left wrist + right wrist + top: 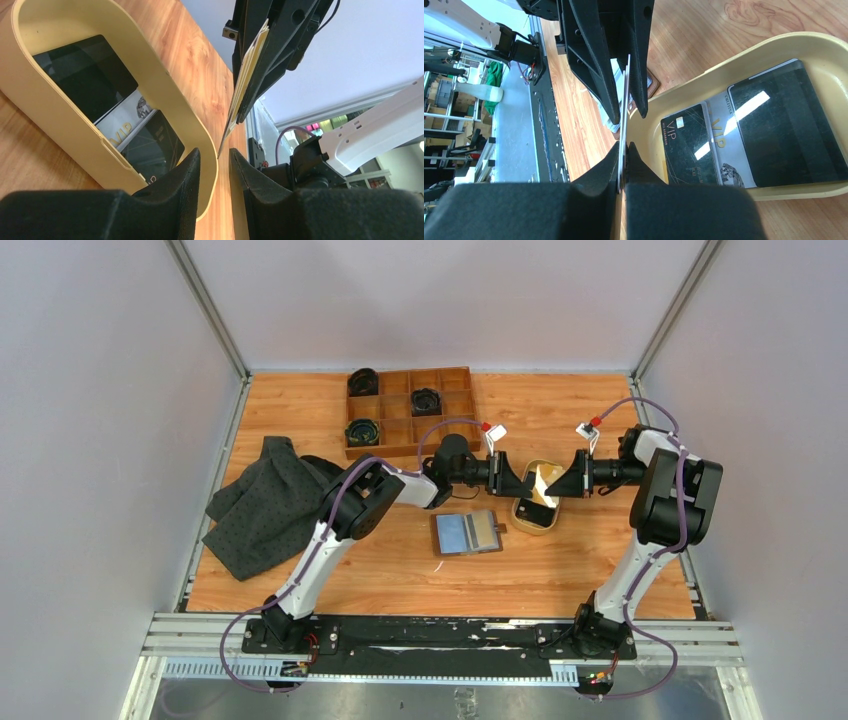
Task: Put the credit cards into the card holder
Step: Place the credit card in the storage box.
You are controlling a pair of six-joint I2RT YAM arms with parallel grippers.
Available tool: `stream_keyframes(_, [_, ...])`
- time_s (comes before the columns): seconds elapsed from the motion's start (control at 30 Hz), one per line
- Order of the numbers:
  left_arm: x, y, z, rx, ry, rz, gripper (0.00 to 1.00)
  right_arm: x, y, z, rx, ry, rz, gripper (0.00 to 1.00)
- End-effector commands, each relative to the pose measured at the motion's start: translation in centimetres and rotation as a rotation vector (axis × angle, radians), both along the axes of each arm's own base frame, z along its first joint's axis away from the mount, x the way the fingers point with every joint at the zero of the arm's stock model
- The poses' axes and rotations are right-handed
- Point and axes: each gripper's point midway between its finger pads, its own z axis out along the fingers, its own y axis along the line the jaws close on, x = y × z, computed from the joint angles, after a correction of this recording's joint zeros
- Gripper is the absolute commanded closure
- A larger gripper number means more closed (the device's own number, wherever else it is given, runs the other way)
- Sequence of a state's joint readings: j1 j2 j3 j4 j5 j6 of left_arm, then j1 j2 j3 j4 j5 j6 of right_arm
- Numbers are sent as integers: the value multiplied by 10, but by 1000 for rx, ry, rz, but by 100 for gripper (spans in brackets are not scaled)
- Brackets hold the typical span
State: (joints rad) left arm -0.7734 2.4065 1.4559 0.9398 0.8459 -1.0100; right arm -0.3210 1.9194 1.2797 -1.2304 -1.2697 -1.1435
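My right gripper (556,484) (624,146) is shut on a yellow-gold credit card (543,479) (246,75) (625,105) and holds it on edge above the tan oval dish (522,519). My left gripper (528,481) (215,152) faces it, open, its fingertips either side of the card's free end without pressing it. Two dark cards (688,145) (785,127) and a pale VIP card (729,150) lie in the dish (684,95); they also show in the left wrist view (85,75). The brown card holder (467,533) lies open on the table to the left of the dish.
A brown wooden compartment tray (397,435) with black coiled items stands at the back. A dark grey cloth (265,505) lies at the left. White walls and metal posts close the table in on three sides.
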Motion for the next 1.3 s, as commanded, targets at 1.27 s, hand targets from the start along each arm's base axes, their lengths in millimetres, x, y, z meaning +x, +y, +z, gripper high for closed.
stream_keyframes(1.27, [-1, -2, 8, -2, -20, -13, 66, 0, -2, -1, 2, 38, -18, 100])
